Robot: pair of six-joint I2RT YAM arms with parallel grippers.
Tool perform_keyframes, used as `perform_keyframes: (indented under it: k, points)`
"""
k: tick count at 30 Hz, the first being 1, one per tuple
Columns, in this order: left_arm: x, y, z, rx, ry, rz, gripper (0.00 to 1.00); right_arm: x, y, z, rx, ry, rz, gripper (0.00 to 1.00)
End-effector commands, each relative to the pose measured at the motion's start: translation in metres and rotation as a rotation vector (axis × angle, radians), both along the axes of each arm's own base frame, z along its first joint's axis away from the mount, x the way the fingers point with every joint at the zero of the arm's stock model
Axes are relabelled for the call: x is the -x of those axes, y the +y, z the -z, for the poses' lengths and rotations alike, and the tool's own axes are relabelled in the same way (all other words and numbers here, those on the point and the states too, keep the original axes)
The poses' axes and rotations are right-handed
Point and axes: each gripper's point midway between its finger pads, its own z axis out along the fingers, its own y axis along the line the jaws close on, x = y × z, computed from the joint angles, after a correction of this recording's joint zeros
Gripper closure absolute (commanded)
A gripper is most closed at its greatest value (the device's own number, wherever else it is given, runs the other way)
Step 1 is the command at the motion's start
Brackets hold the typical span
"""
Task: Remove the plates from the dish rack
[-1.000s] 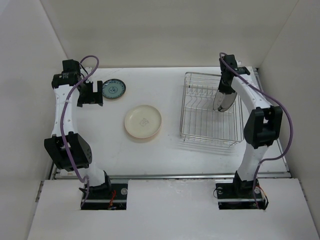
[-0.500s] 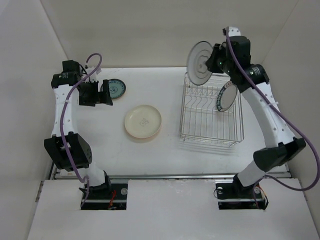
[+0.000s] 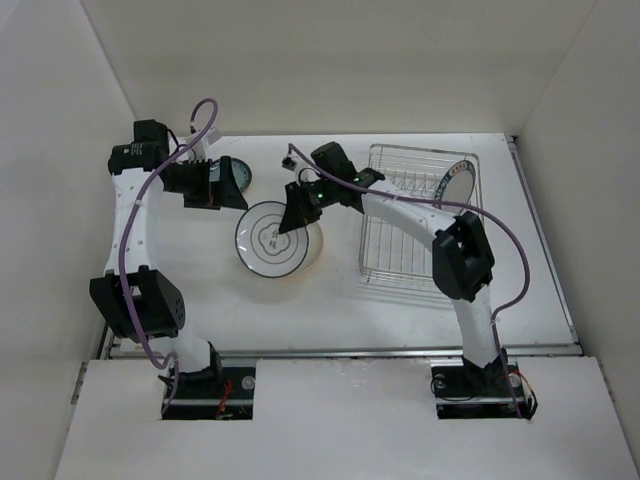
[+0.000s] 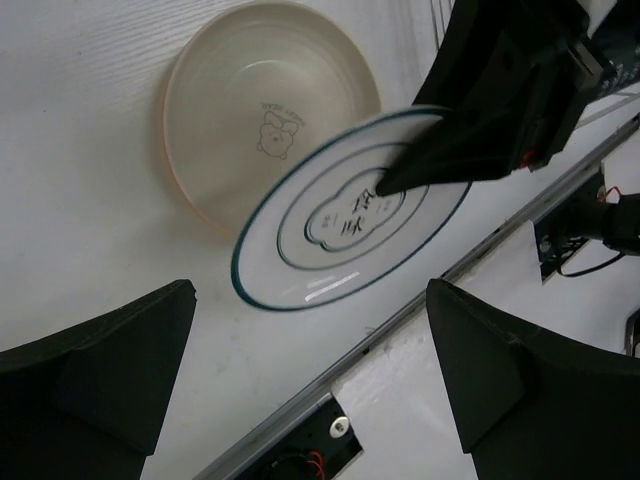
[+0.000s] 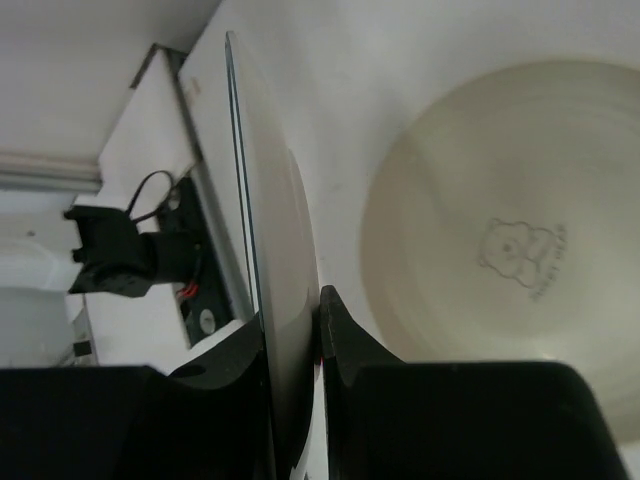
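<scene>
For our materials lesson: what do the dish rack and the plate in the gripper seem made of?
The dish rack: thin silvery wire, likely plated metal. The held plate: glossy white with dark rings and a bright reflected streak, so probably glazed ceramic, possibly melamine.

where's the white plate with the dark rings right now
In the top view, the ringed white plate is left of the dish rack, clamped in the right gripper above the cream plate.

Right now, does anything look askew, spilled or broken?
Nothing spilled or broken. The white plate hangs in the right tool above the cream plate; the patterned plate leans in the rack's far right corner.
</scene>
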Motion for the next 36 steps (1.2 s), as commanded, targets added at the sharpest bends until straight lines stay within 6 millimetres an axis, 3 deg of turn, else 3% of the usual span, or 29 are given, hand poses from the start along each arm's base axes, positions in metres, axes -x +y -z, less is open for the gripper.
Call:
perform_keyframes:
  k: [1,9,13,14,17,18,19,20,22,23,24,25,27,29,32,34,36]
  points:
    - [0.009,-0.002,-0.004,-0.005,-0.023,0.028,0.0,0.009,0.02,-0.127,-0.318,-0.223,-0.141,1.0]
    - [0.017,0.0,0.025,-0.033,0.086,0.074,0.09,0.014,0.026,-0.115,-0.366,-0.161,-0.177,1.0]
    - [0.028,-0.006,0.022,0.004,0.097,0.123,0.35,0.012,0.029,-0.112,-0.379,-0.156,-0.171,1.0]
    - [0.031,-0.008,0.024,0.018,0.114,0.136,0.47,0.012,0.03,-0.114,-0.385,-0.147,-0.167,1.0]
    - [0.046,-0.017,0.017,0.083,0.144,0.215,0.62,0.013,0.034,-0.105,-0.395,-0.107,-0.194,1.0]
    - [0.05,-0.02,0.011,0.104,0.135,0.235,0.69,0.012,0.035,-0.11,-0.405,-0.113,-0.194,1.0]
    - [0.052,-0.02,0.014,0.108,0.153,0.247,0.89,0.016,0.038,-0.11,-0.406,-0.111,-0.203,1.0]
    - [0.053,-0.02,0.011,0.109,0.156,0.247,1.0,0.015,0.039,-0.108,-0.405,-0.11,-0.203,1.0]
    - [0.051,-0.013,0.018,0.059,0.182,0.211,1.0,0.015,0.039,-0.108,-0.404,-0.101,-0.2,1.0]
    - [0.05,-0.009,0.024,0.029,0.205,0.185,1.0,0.012,0.039,-0.106,-0.393,-0.097,-0.18,0.96]
    - [0.041,-0.004,0.028,-0.002,0.222,0.116,1.0,0.011,0.039,-0.104,-0.385,-0.093,-0.169,0.73]
    - [0.037,0.016,0.037,-0.087,0.244,0.046,1.0,0.01,0.039,-0.1,-0.369,-0.085,-0.16,0.62]
    - [0.029,0.044,0.046,-0.146,0.264,-0.078,1.0,-0.004,0.035,-0.093,-0.326,-0.085,-0.084,0.5]
    - [0.026,0.064,0.049,-0.163,0.27,-0.163,1.0,-0.006,0.033,-0.092,-0.305,-0.086,-0.061,0.46]
    - [0.027,0.106,0.057,-0.194,0.292,-0.306,1.0,-0.031,0.014,-0.092,-0.256,-0.115,0.08,0.43]
    - [0.027,0.131,0.076,-0.223,0.33,-0.381,1.0,-0.047,-0.004,-0.098,-0.234,-0.146,0.176,0.43]
    - [0.031,0.139,0.091,-0.242,0.388,-0.402,1.0,-0.051,-0.014,-0.104,-0.216,-0.156,0.223,0.43]
